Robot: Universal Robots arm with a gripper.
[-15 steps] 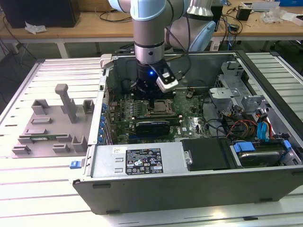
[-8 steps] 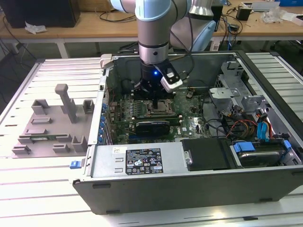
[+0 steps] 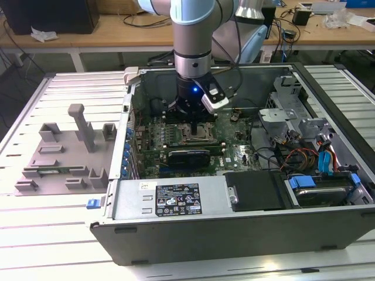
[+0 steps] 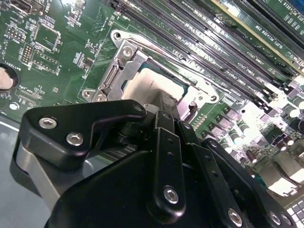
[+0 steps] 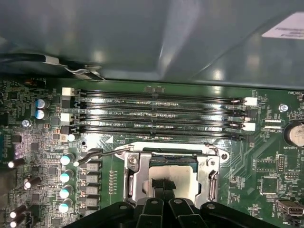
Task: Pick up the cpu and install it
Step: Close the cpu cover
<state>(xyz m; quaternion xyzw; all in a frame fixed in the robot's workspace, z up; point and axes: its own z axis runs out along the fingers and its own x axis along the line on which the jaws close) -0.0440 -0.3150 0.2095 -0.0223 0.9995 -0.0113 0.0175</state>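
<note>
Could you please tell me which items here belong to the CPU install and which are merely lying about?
Job: cpu, sitting within the socket frame; gripper right over it.
Lying about: memory slots, grey fixture tray outside the case, blue drive caddy, orange cables.

Silver cpu [image 5: 185, 176], apparently flat in socket [image 5: 129, 183]

In the first wrist view the gripper [image 5: 164, 186] covers part of the cpu [image 5: 184, 175], and the picture's edge cuts the gripper's body off. In the second wrist view its black body hides much of the cpu and the board [image 4: 57, 42]. In the exterior view the arm [image 3: 193, 52] is cut off at the top and blocks the cpu
</note>
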